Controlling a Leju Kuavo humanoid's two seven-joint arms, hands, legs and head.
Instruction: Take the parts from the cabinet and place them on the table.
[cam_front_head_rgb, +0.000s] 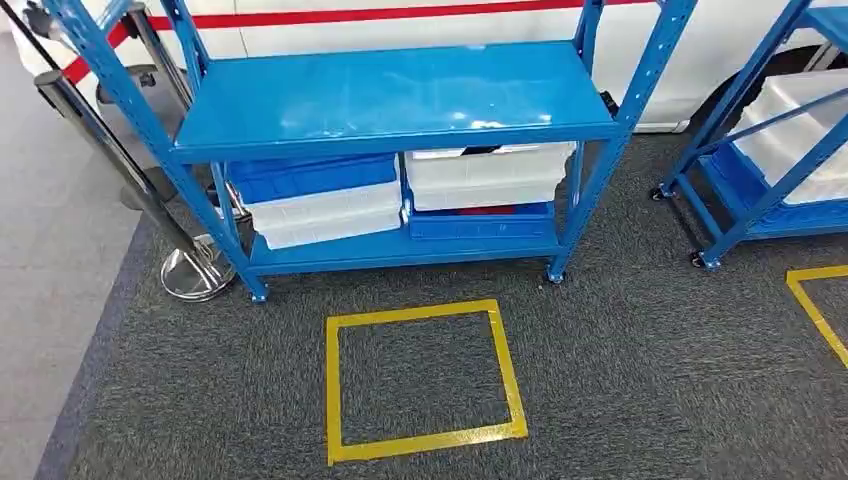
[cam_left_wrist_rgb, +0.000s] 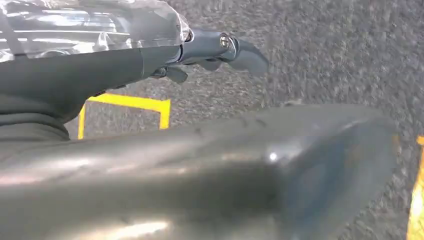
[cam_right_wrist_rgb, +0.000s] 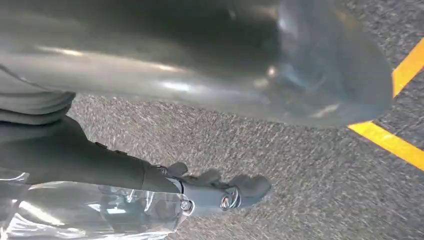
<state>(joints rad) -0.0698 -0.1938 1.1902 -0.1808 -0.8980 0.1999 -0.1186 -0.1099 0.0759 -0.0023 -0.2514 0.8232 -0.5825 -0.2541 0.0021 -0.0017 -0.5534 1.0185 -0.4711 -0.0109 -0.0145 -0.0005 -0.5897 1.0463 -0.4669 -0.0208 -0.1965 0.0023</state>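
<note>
Head view: blue shelving unit (cam_front_head_rgb: 400, 110) across the upper half of the frame, top shelf bare and glossy. Under it, at centre left, a blue bin (cam_front_head_rgb: 312, 176) stacked on a white bin (cam_front_head_rgb: 325, 214); at centre right, a white bin (cam_front_head_rgb: 488, 176) on another blue bin (cam_front_head_rgb: 480, 222) with something red showing between them. Parts themselves too hidden to make out. On the dark carpet (cam_front_head_rgb: 640, 380) at lower centre, a yellow taped square (cam_front_head_rgb: 424, 380), just in front of the unit. At left edge, a chrome stanchion (cam_front_head_rgb: 190, 270) beside the unit's leg; at right edge, a second blue rack (cam_front_head_rgb: 770, 160) holding white bins.

Left wrist view: left hand (cam_left_wrist_rgb: 210, 52) at upper centre, hanging over carpet, fingers slightly curled and close together, holding nothing.

Right wrist view: right hand (cam_right_wrist_rgb: 220, 192) at lower centre, likewise over carpet, fingers loosely together, nothing in them.
</note>
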